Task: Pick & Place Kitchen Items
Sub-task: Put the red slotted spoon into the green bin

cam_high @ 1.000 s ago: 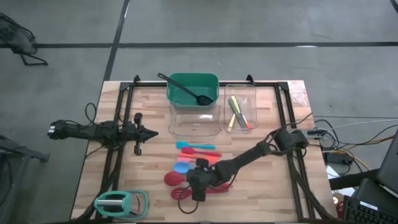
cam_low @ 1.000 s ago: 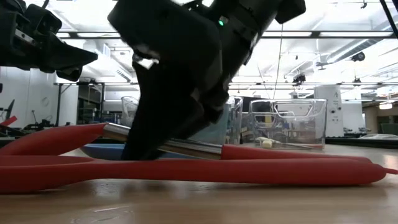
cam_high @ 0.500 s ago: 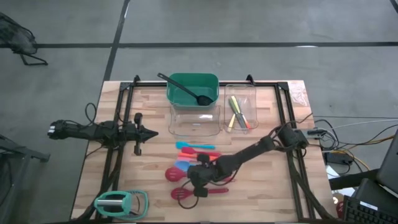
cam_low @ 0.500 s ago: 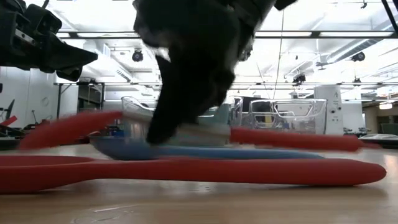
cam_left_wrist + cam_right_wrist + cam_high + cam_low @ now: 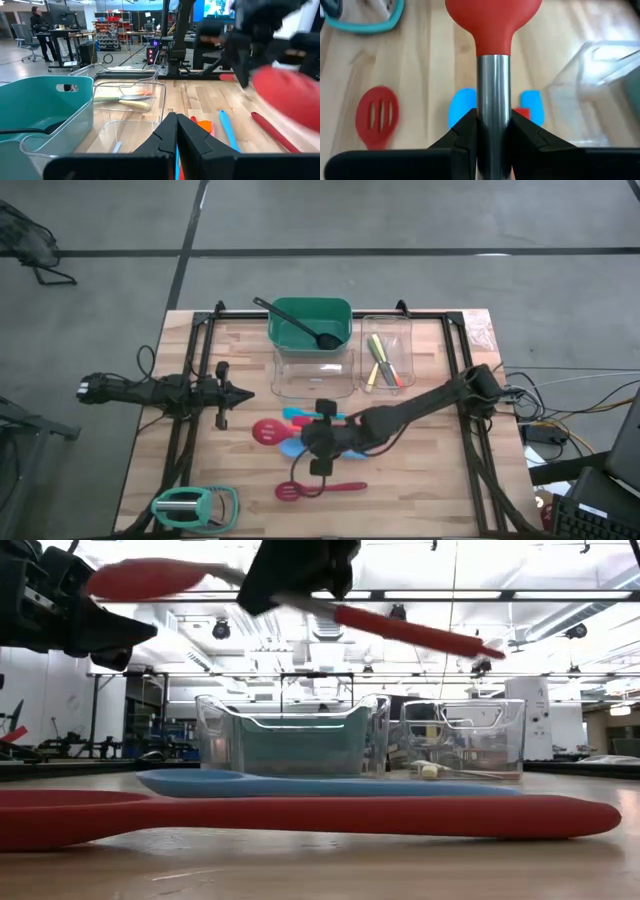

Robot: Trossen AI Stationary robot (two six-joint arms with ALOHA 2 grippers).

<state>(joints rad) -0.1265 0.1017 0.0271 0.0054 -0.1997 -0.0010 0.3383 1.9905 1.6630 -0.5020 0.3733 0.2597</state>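
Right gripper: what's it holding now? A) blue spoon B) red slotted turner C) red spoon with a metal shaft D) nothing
C: the right gripper is clamped on the metal shaft of the red spoon, lifted clear above the table; the red slotted turner lies on the wood.

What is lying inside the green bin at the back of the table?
The green bin holds one black ladle, bowl inside, handle sticking out over the rim. The bin floor directly under the ladle is covered.

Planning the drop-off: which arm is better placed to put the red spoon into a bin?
Right. Its gripper has its jaws shut on the red spoon, lifted off the table. The left gripper waits shut at the table's left.
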